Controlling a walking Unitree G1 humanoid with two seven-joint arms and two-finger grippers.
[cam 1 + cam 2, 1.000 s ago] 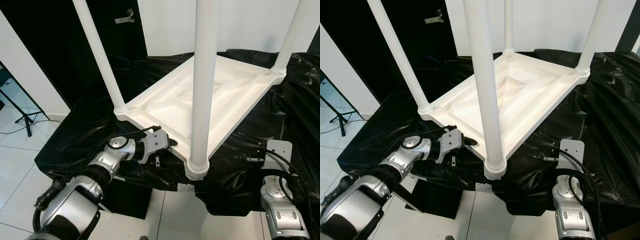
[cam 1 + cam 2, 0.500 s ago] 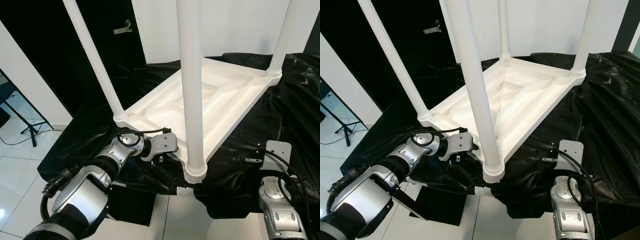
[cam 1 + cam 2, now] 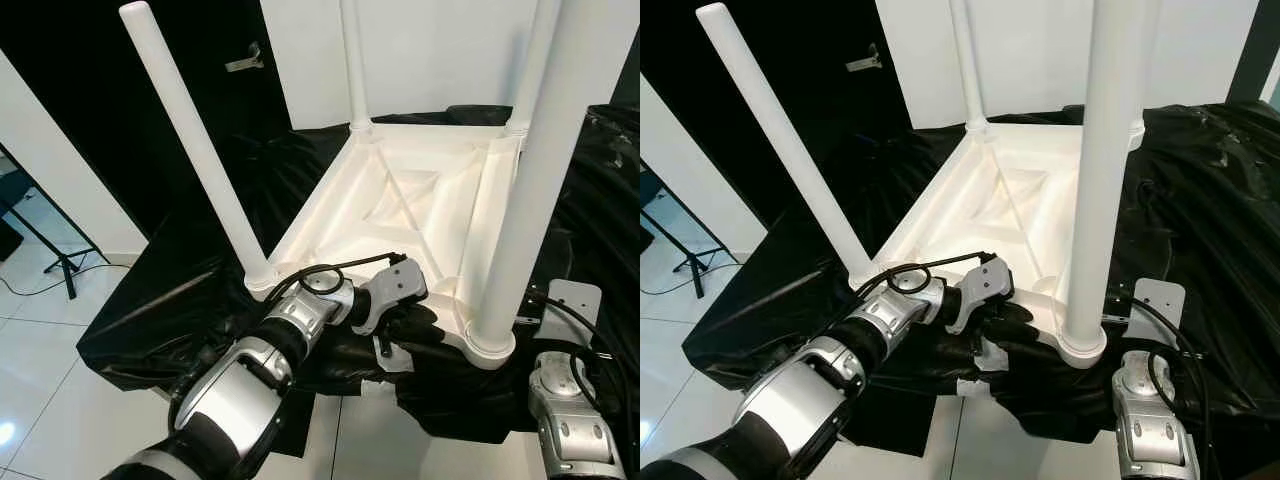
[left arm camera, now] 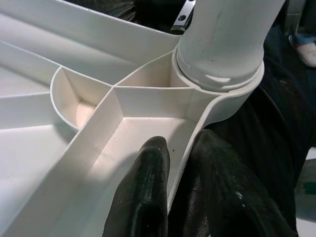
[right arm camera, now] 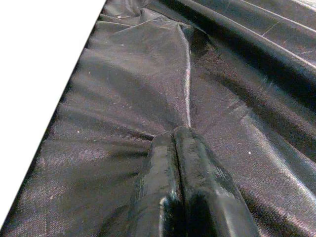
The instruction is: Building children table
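Left gripper (image 4: 170, 163) pinching table (image 3: 400, 200) rim at lower centre, turning it; right gripper (image 5: 185, 148) pressed together, idle.

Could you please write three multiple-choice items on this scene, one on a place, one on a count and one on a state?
1. Where does the left tool grip the upturned table?
A. On its rim beside a corner leg
B. At the tip of a leg
C. On the black sheet only

2. How many white legs stand up from the table?
A. Two
B. Three
C. Four

3. How are the right tool's fingers?
A. Spread wide
B. Shut together on nothing
C. Shut on a leg

Answers:
1 A: in the left wrist view its fingers straddle the rim below the corner leg.
2 C: the left eye view shows one leg at each corner.
3 B: the right wrist view shows them pressed together above the black sheet.
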